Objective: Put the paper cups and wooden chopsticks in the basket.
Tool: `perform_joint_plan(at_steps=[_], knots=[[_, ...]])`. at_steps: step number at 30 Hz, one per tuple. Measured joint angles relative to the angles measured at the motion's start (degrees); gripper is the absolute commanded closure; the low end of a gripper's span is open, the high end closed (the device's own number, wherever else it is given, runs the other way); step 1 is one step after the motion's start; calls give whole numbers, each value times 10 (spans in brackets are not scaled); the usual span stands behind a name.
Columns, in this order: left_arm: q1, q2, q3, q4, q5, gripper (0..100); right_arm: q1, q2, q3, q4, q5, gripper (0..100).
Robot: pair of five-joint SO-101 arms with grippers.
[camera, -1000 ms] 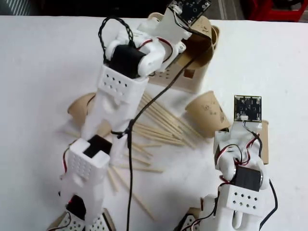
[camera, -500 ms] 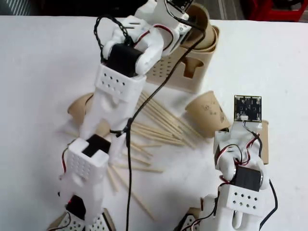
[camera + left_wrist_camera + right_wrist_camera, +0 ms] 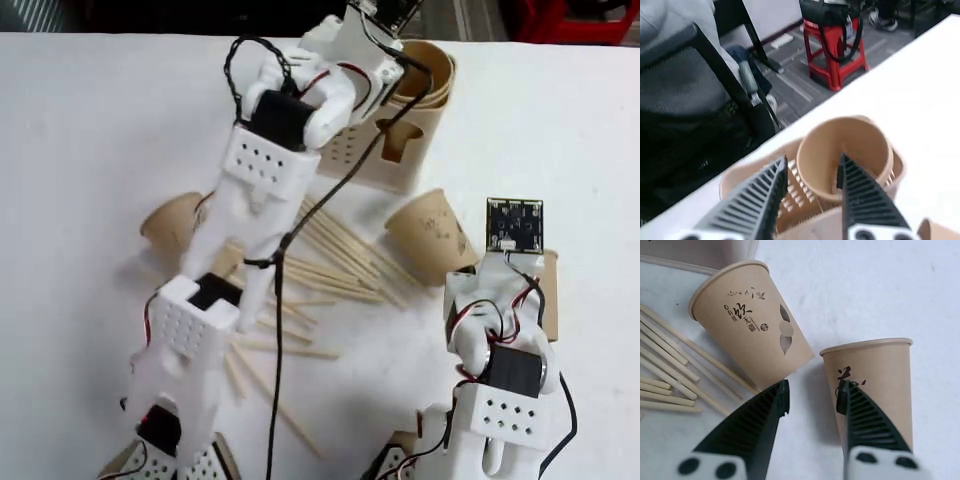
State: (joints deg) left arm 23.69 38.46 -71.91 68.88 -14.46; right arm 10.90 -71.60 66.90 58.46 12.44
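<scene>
At the white table's (image 3: 90,120) twelve o'clock, the left gripper (image 3: 813,162) hangs released above a tan paper cup (image 3: 845,147) standing in the beige perforated basket (image 3: 415,165); at three o'clock the right gripper (image 3: 813,386), jaws spread, overhangs a toppled cup (image 3: 880,385) lying six-to-twelve.

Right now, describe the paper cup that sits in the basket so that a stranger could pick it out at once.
Find the tan basket at the far edge of the white table, below the left arm's pincer. The paper cup stands in it, mouth up. The cups on the table lie on their sides; this one is upright, nested in another cup inside the basket.
</scene>
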Motion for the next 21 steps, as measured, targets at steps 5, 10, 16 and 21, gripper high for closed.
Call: perform_joint_plan(at_steps=[5, 10, 16, 21], knots=[[-6, -51, 0, 105, 0, 823, 1, 0, -20, 13, 36, 825], [-9, -108, 0, 211, 0, 799, 1, 0, -106, 84, 81, 803], [-11, -164, 0, 313, 0, 740, 11, 113, -214, 161, 136, 718], [-41, -184, 1, 334, 0, 740, 62, 287, -324, 207, 181, 716]])
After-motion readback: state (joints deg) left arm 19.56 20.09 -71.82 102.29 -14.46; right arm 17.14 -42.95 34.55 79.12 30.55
